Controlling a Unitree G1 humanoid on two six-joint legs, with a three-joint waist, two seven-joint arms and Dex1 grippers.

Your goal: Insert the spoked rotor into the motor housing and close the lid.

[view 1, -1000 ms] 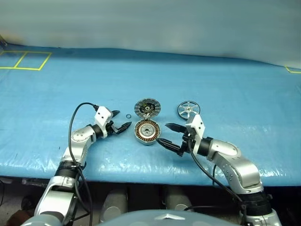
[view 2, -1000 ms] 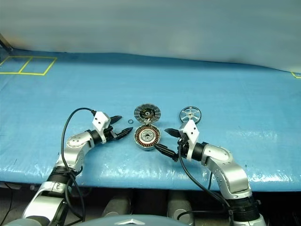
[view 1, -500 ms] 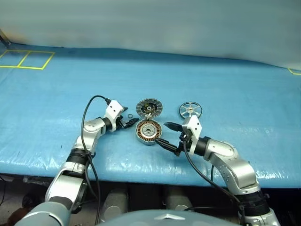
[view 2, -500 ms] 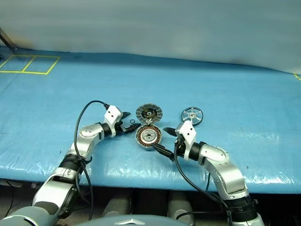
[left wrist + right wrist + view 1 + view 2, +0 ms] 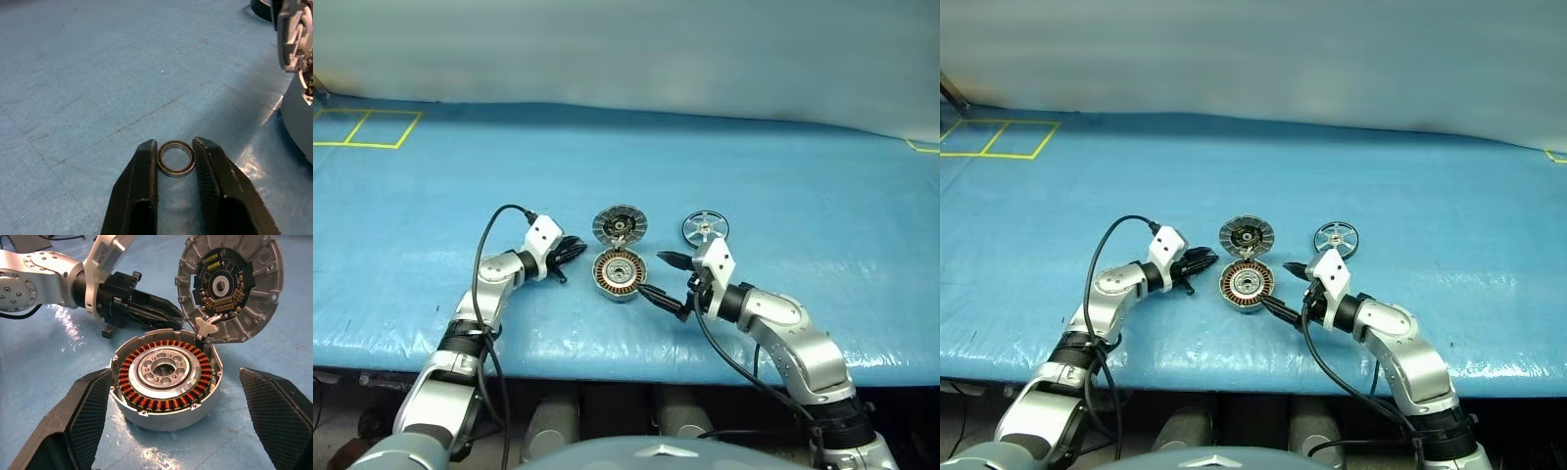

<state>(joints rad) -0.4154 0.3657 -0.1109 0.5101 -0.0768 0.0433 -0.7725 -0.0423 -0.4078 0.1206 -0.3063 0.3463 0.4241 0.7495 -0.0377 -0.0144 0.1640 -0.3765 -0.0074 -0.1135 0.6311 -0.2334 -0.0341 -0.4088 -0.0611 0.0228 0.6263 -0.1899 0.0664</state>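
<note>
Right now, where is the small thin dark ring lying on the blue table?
In the left wrist view the small thin dark ring lies on the blue table cover between the two black fingers of the left hand, beside the round silver-grey motor housing.

I'm seeing even overhead light washing the blue plastic-covered bench (image 5: 783,196), with white glare streaking along its wrinkled front edge. Small soft shadows are sitting under the parts. Glare is pooling beside the round silver-grey motor housing (image 5: 166,382), and everything is staying reasonably sharp.

No legible text or labels
</note>
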